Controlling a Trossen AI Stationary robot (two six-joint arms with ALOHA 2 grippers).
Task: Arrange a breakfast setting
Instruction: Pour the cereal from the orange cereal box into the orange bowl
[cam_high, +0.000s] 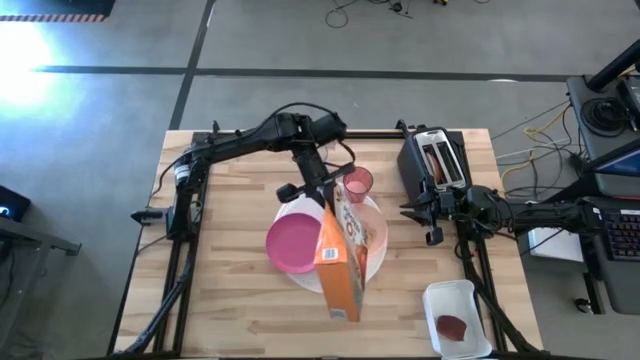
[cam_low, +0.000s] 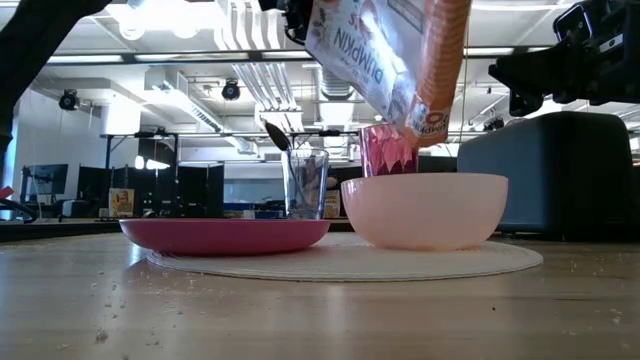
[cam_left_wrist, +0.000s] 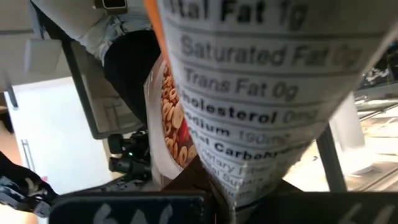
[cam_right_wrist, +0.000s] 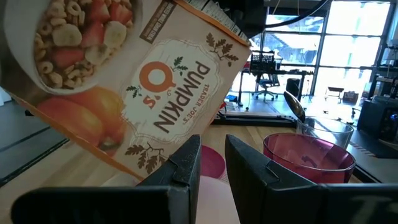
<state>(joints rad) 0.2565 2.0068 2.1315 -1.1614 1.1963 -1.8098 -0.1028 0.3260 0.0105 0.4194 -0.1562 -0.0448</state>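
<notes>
My left gripper (cam_high: 320, 192) is shut on the orange cereal box (cam_high: 342, 265), held high over the white round mat (cam_high: 303, 277). In the low view the box (cam_low: 385, 60) is tipped, its print upside down and its lower end above the peach bowl (cam_low: 425, 210) and the pink cup (cam_low: 385, 152). The magenta plate (cam_low: 225, 235) and the bowl rest on the mat (cam_low: 350, 262). A small clear glass (cam_low: 305, 185) stands behind the plate with a spoon (cam_low: 277, 135) in it. My right gripper (cam_high: 420, 215) hovers by the table's right side, open by a narrow gap (cam_right_wrist: 213, 158) and empty. My left gripper holds the cereal box by its end toward the table's far edge (cam_high: 330, 203). The box fills the wrist view and its pinched edge runs in between the fingers. The box is lifted clear and steeply tilted, and its lower end (cam_low: 420, 120) hangs above the bowl.
A dark toaster with a silver top (cam_high: 435, 160) stands at the far right, just behind my right gripper. A white container (cam_high: 455, 320) with a dark red item sits at the near right corner. Bare wood lies left of the mat and along the near edge.
</notes>
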